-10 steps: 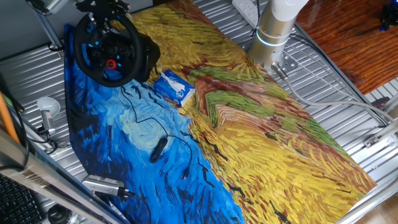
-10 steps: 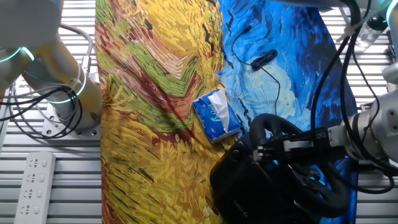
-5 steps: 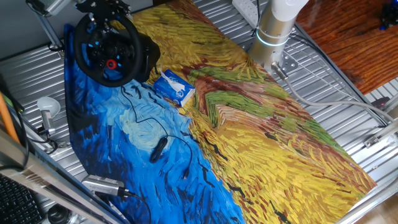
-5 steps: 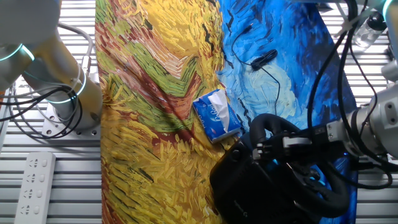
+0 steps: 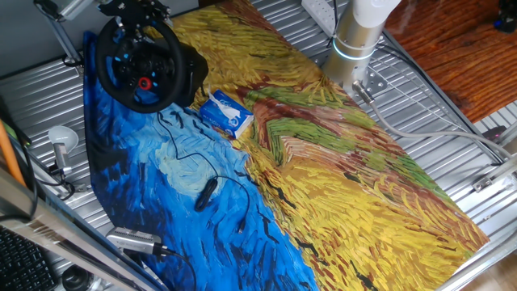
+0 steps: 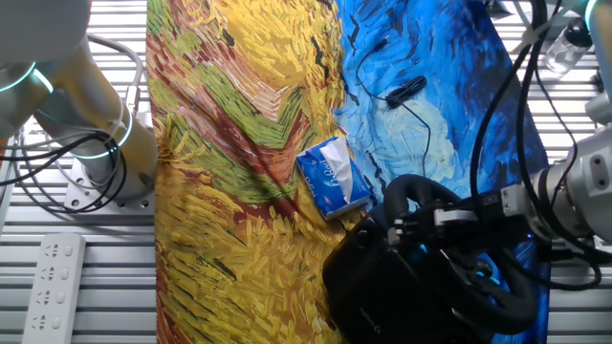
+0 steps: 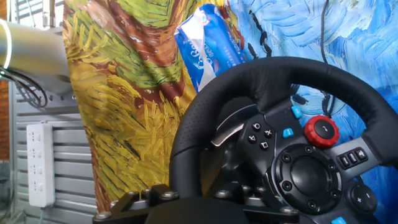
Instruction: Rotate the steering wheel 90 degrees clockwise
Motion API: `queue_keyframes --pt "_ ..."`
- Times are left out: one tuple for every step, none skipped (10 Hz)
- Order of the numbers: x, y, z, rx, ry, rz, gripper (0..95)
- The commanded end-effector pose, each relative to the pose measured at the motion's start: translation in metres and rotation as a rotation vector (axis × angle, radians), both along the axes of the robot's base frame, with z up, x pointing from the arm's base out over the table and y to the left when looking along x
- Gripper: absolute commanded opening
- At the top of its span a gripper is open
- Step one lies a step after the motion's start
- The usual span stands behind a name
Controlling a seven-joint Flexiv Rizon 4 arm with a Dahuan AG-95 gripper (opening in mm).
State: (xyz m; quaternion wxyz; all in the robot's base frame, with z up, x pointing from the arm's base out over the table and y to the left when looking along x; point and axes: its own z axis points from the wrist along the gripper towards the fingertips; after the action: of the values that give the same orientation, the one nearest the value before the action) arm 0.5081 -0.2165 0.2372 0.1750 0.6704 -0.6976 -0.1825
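A: Steering wheel (image 5: 141, 69) — we log it at the far corner of the table (image 5: 452, 145), on the blue part of the painted cloth (image 5: 339, 186), tilted up on its black base (image 6: 382, 287). In the hand view the rim (image 7: 205, 118) fills the frame and the red knob (image 7: 321, 131) sits upper right of the hub (image 7: 308, 171).

B: Can we read any rotation from that?

A: Not with confidence. The hand camera is itself turned, so the knob's position gives us no sure angle. We judge the quarter-turn clockwise as not yet shown done; we treat the whole turn as still to do.

B: Gripper?

A: The gripper (image 6: 449, 222) is at the wheel's upper rim in the other fixed view, touching or all but touching it. Whether the jaws are spread or pinching the rim we cannot tell: the rim and the arm's body (image 6: 583, 196) hide the fingertips, and the hand view shows only dark hardware at the bottom edge.

B: Surroundings?

A: The small blue-white box (image 5: 227, 113) lies just beside the base, toward the table's middle. A thin black cable (image 5: 190, 162) runs over the blue cloth to a small dark pod (image 5: 206, 194). Neither touches the rim. The arm's pedestal (image 5: 355, 44) stands well apart, across the cloth.

B: Left to do?

A: In our judgement: confirm the grip on the rim, then sweep it clockwise through the quarter-turn.
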Motion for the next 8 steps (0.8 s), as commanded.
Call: queue_keyframes --pt "-0.001 0.0 0.001 -0.007 -0.003 -0.004 57.0" --pt "0.0 0.001 0.0 -0.007 -0.005 -0.002 57.0" --pt "0.0 0.002 0.0 -0.014 -0.009 -0.009 57.0" --pt "0.002 0.003 -0.002 -0.019 -0.011 -0.016 57.0" --pt "0.005 0.008 -0.004 -0.029 -0.012 -0.039 57.0" --pt "0.008 0.011 -0.007 -0.035 -0.015 -0.062 57.0" --pt "0.012 0.017 -0.011 -0.049 -0.014 -0.077 57.0" --pt "0.013 0.018 -0.012 -0.051 -0.014 -0.08 57.0"
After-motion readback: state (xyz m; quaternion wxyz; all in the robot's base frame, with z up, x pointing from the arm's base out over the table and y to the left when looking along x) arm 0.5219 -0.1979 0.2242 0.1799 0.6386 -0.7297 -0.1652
